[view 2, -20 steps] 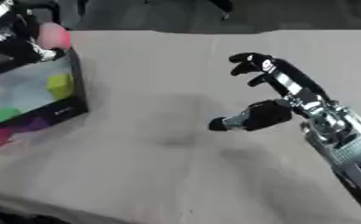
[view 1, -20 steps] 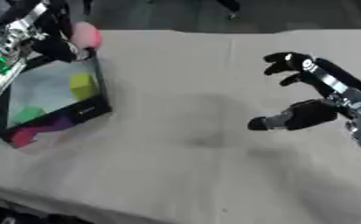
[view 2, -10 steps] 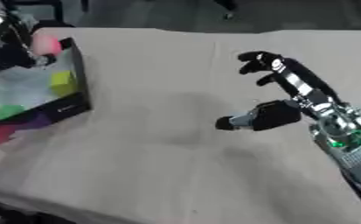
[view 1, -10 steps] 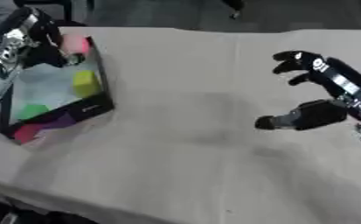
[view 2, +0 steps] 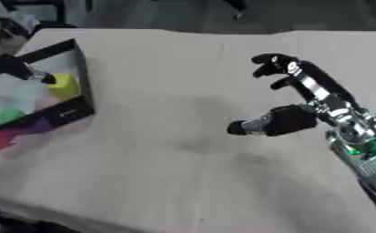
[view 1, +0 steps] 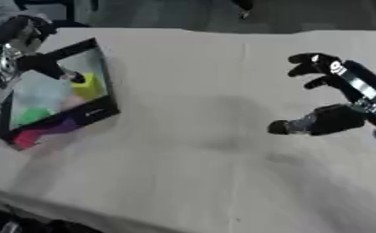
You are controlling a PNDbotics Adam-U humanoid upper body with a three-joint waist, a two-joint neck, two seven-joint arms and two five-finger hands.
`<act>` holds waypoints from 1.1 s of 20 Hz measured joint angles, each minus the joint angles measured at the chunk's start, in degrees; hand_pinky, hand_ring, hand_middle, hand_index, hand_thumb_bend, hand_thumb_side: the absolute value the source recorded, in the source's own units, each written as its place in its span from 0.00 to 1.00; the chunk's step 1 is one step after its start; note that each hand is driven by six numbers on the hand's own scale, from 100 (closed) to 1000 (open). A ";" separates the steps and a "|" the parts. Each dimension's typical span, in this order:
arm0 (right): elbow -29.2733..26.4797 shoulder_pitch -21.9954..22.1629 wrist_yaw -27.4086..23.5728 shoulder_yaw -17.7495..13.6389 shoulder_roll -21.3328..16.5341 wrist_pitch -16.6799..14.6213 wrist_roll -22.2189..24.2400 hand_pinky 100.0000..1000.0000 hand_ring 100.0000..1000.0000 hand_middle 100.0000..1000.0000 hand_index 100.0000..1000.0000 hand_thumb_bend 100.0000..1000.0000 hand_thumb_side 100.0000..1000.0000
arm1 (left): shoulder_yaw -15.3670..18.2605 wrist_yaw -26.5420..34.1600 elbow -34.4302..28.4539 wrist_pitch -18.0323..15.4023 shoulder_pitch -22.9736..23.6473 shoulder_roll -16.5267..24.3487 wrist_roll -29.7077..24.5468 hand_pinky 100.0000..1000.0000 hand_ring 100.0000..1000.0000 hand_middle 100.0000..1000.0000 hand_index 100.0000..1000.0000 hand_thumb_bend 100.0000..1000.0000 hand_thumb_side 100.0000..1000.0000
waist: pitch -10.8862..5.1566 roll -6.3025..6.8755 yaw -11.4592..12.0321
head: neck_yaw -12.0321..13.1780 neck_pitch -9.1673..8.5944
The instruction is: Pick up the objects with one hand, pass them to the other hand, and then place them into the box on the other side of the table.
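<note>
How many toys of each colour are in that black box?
Yellow block: 1
Green piece: 1
Purple piece: 0
Pink-red piece: 1
Total: 3 visible in the box; others may lie hidden.

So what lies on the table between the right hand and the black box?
Nothing: in the right eye view the stretch from the right hand to the black box is bare tablecloth, with only a faint dark mark and creases.

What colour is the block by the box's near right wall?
Yellow block inside the box, clearest in the left eye view.
</note>
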 measured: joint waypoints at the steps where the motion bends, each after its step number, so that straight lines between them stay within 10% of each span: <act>1: -0.11 0.01 -0.03 -0.02 0.00 0.00 -0.03 0.73 0.85 0.68 0.87 0.85 0.17 | 0.23 -1.04 0.18 0.39 0.00 -0.01 -0.39 0.78 0.77 0.70 0.74 1.00 0.19 | 0.00 0.00 0.00 | -0.03 0.00; 4: -0.29 0.12 -0.39 -0.36 -0.09 -0.05 -0.32 0.73 0.86 0.67 0.86 0.83 0.16 | 1.10 -2.51 0.03 1.10 0.09 -0.05 -0.72 0.75 0.73 0.69 0.71 0.94 0.33 | 0.00 0.00 -0.02 | -0.16 0.01; 8: -1.59 1.23 -2.22 -1.72 -0.66 0.61 -2.24 0.73 0.85 0.68 0.85 0.65 0.22 | 3.82 3.00 -3.25 -0.83 2.04 -0.66 2.88 0.72 0.66 0.73 0.71 0.37 0.79 | 0.00 0.00 -0.44 | -1.36 0.41; 9: -2.19 1.73 -3.14 -2.49 -1.01 1.11 -3.58 0.73 0.85 0.68 0.84 0.64 0.24 | 4.69 5.77 -4.34 -1.80 2.88 -0.91 4.47 0.72 0.66 0.74 0.73 0.54 0.81 | 0.00 -0.01 -0.53 | -1.85 0.57; 17: -6.99 7.01 -11.27 -10.99 -3.62 2.28 -17.83 0.71 0.82 0.64 0.80 0.60 0.17 | 9.40 29.53 -12.74 -10.27 9.47 -2.70 15.77 0.71 0.73 0.82 0.74 0.81 0.36 | -0.08 -0.42 -1.56 | -3.75 1.01; 22: -7.34 11.02 -16.88 -16.50 -4.00 -1.49 -27.19 0.69 0.81 0.62 0.77 0.61 0.13 | 11.07 51.38 -17.80 -16.82 14.33 -6.49 19.41 0.71 0.74 0.85 0.77 0.86 0.40 | -0.08 -0.42 -2.41 | -3.99 1.00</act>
